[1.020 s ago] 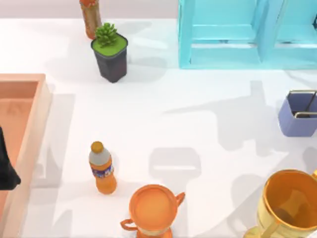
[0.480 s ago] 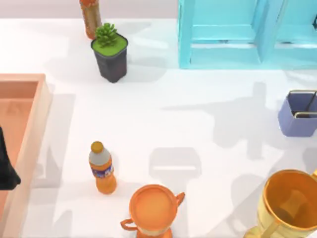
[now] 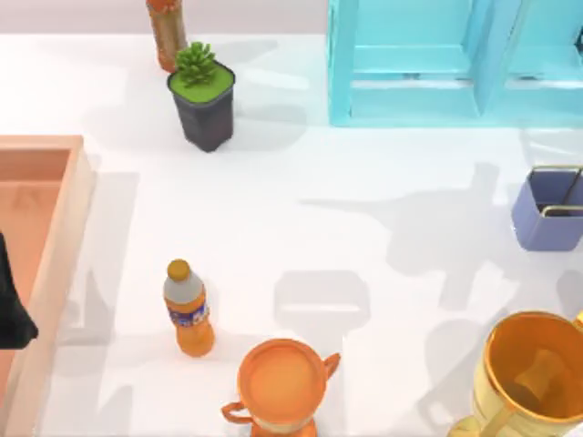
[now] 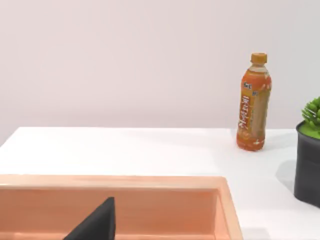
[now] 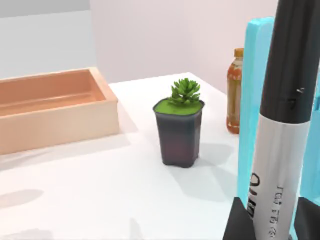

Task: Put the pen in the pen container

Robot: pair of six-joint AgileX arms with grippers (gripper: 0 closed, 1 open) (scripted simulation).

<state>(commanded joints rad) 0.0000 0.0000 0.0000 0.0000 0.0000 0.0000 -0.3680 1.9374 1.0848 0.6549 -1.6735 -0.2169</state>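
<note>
The pen (image 5: 282,145) stands upright close to the right wrist camera, with its black cap above a white-grey barrel with dark print. My right gripper (image 5: 272,222) is shut on its lower barrel, one dark finger (image 5: 239,220) on each side. The pen container (image 3: 547,211), a small periwinkle-blue box with a thin gold rim, sits at the table's right edge. The right arm's shadow lies on the table just left of it. My left gripper (image 3: 13,305) is parked over the wooden tray (image 3: 55,228) at the left; one dark fingertip (image 4: 97,222) shows above the tray.
A potted succulent (image 3: 202,96) and an orange bottle (image 3: 167,32) stand at the back left, beside a light blue cabinet (image 3: 455,64). Another orange bottle (image 3: 188,309), an orange two-handled cup (image 3: 282,382) and a golden trophy cup (image 3: 533,373) line the front.
The right arm's shadow on the table has shifted a little to the right and toward the front. The objects and the left gripper have not moved.
</note>
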